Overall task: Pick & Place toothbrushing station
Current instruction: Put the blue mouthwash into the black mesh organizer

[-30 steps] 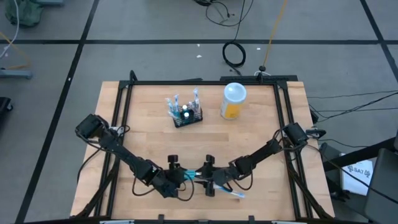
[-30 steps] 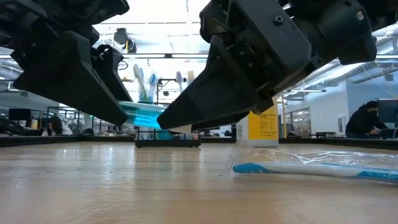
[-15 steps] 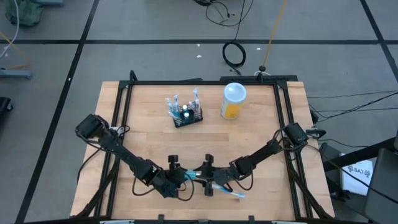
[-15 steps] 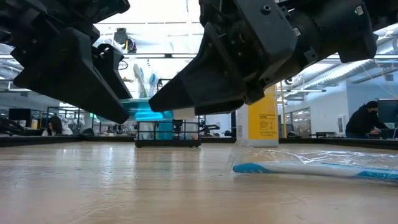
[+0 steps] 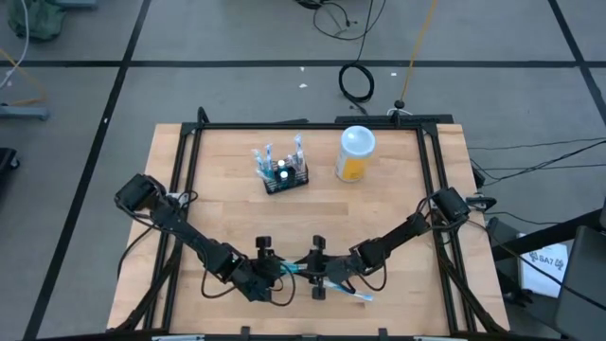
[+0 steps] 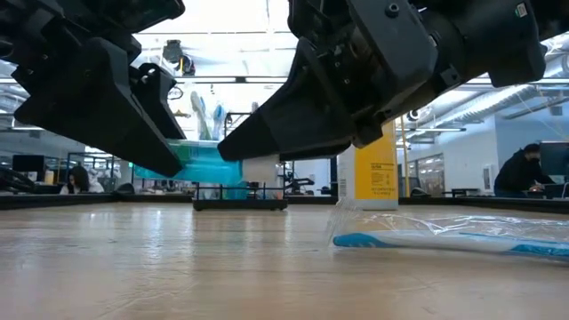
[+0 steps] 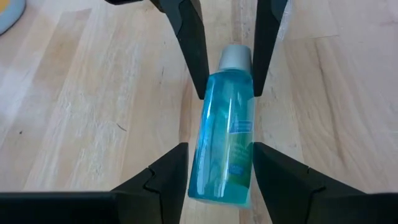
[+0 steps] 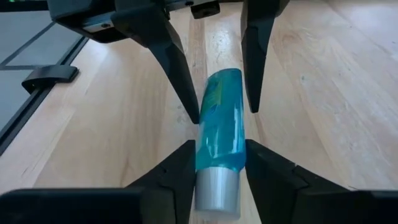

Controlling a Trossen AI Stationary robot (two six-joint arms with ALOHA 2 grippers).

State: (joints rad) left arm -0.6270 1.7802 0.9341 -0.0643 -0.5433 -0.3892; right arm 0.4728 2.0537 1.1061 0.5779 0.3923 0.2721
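Blue bottle [image 7: 225, 137] level between arms, left claw [image 7: 214, 171] clamped on base, right claw [image 8: 217, 171] gripping grey cap end

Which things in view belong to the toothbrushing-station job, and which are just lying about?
Job: black rack; blue bottle, held by the left gripper; right gripper at its cap end; wrapped toothbrush, probably.
Lying about: white-lidded container; cable coil on the floor.

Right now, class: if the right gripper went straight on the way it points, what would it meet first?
The left gripper. The right gripper faces it along the blue bottle held between them, both sets of fingers around it, so the bottle's body lies in that line too.
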